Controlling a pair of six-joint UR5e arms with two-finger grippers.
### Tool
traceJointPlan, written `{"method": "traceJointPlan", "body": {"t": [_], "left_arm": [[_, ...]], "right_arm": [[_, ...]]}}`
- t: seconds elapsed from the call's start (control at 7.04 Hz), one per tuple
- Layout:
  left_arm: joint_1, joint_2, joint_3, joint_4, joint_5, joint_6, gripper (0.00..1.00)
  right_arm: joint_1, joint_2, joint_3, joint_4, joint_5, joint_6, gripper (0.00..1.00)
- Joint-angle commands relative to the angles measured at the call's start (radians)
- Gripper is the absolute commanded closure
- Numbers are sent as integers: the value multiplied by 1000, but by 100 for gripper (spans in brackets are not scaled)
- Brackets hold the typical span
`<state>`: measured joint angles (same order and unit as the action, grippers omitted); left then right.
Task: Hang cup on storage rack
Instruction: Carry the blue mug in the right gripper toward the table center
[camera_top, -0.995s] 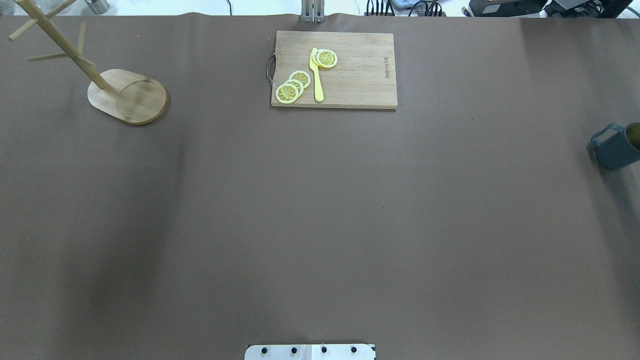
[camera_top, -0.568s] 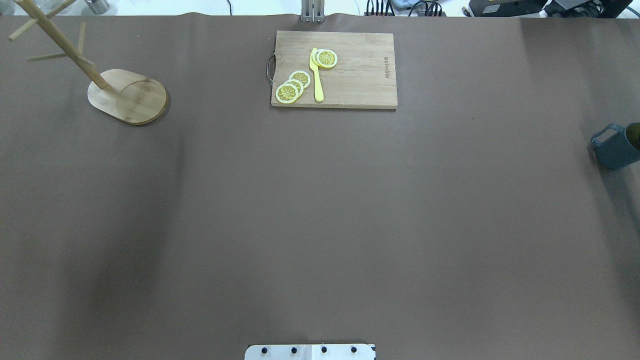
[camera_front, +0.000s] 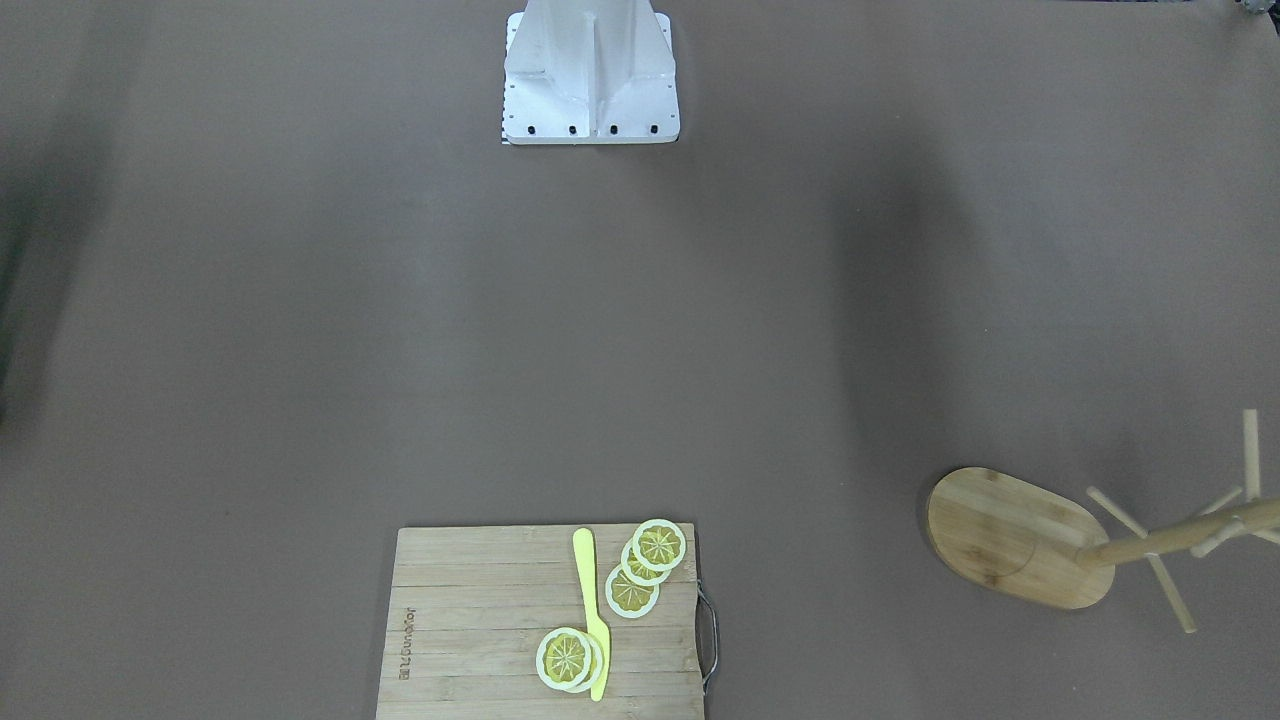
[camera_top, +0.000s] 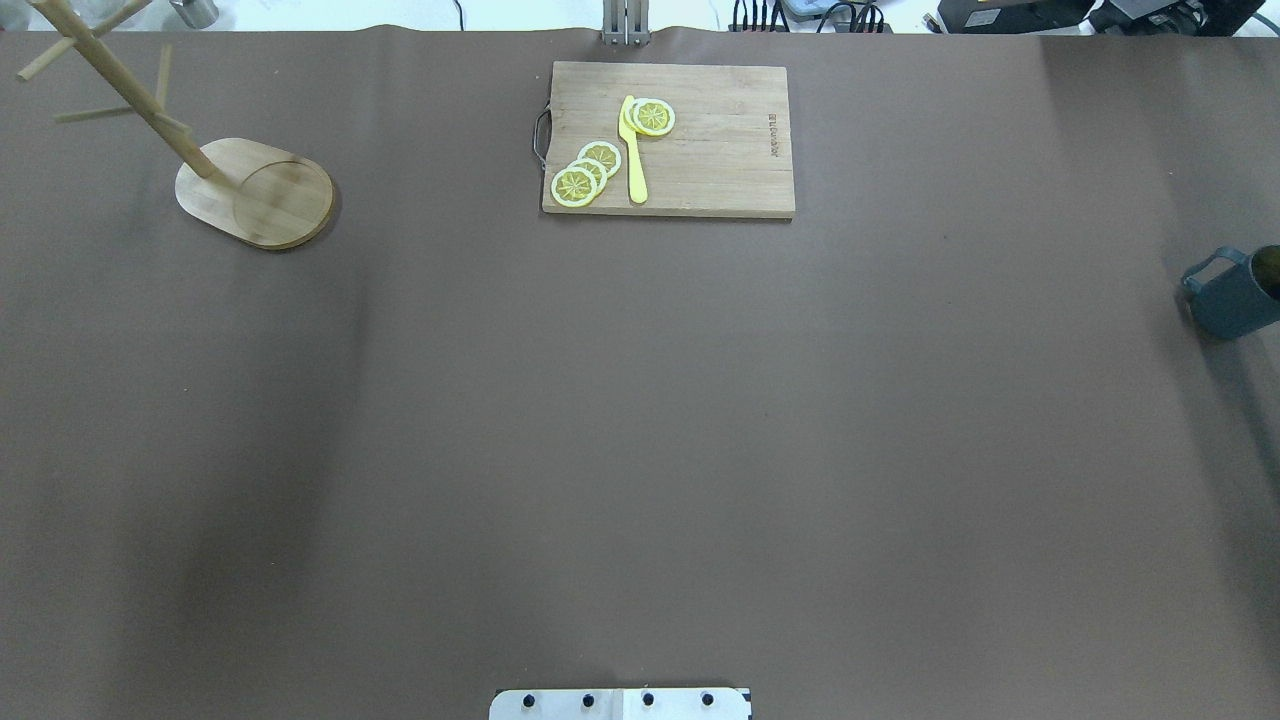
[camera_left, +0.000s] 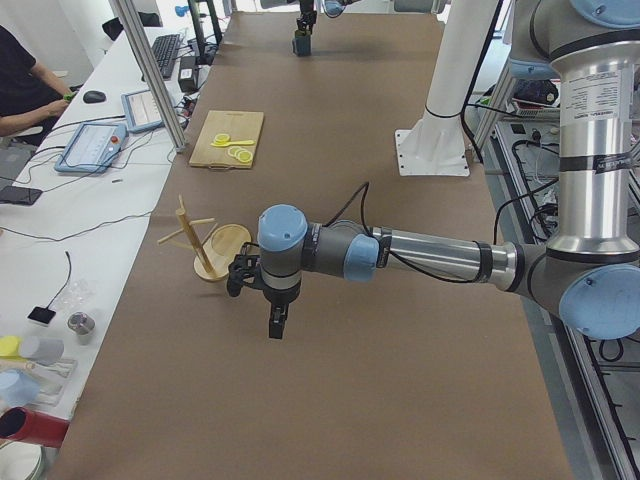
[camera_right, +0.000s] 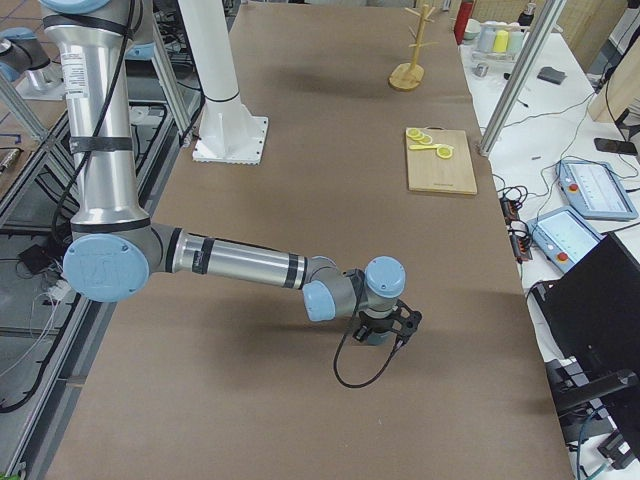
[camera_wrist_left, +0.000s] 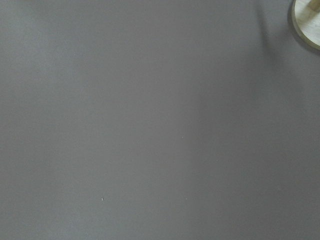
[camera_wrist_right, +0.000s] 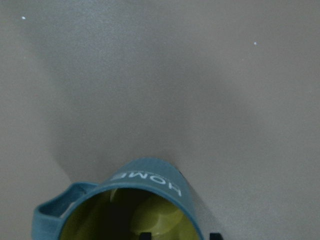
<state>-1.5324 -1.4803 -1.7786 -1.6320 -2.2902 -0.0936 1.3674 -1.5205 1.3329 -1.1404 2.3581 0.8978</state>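
The dark blue-grey cup (camera_top: 1235, 295) stands upright at the table's right edge, handle to the left. It fills the bottom of the right wrist view (camera_wrist_right: 150, 187), showing its "HOME" lettering and yellowish inside. My right gripper (camera_wrist_right: 180, 234) is over its rim, with one fingertip (camera_wrist_right: 145, 234) inside the cup and the other outside the wall, set apart. The bamboo storage rack (camera_top: 255, 190) stands at the far left, and no cup hangs on it. My left gripper (camera_left: 277, 328) hangs above bare table near the rack (camera_left: 205, 245). I cannot tell whether it is open or shut.
A wooden cutting board (camera_top: 668, 140) with lemon slices and a yellow knife (camera_top: 633, 150) lies at the far middle of the table. The robot's base (camera_front: 590, 70) is at the near middle. Brown cloth covers the table between the rack and the cup.
The cup has stayed still since the first earlier frame. The rack and board have not moved.
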Motion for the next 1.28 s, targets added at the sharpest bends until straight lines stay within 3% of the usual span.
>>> {"method": "traceJointPlan", "body": {"t": [0.0, 0.43, 0.71, 0.85, 1.14], "left_arm": [[0, 0, 7, 0, 0, 0, 2], [0, 0, 2, -3, -8, 0, 2], [0, 0, 5, -3, -49, 0, 2], [0, -2, 2, -5, -49, 0, 2], [0, -2, 1, -37, -51, -2, 2]], "right_arm": [[-1, 11, 32, -1, 13, 4, 100], [97, 63, 152, -15, 36, 20, 100], [113, 167, 163, -16, 79, -34, 100], [79, 233, 166, -16, 123, -86, 100], [-154, 359, 199, -16, 81, -95, 100]]}}
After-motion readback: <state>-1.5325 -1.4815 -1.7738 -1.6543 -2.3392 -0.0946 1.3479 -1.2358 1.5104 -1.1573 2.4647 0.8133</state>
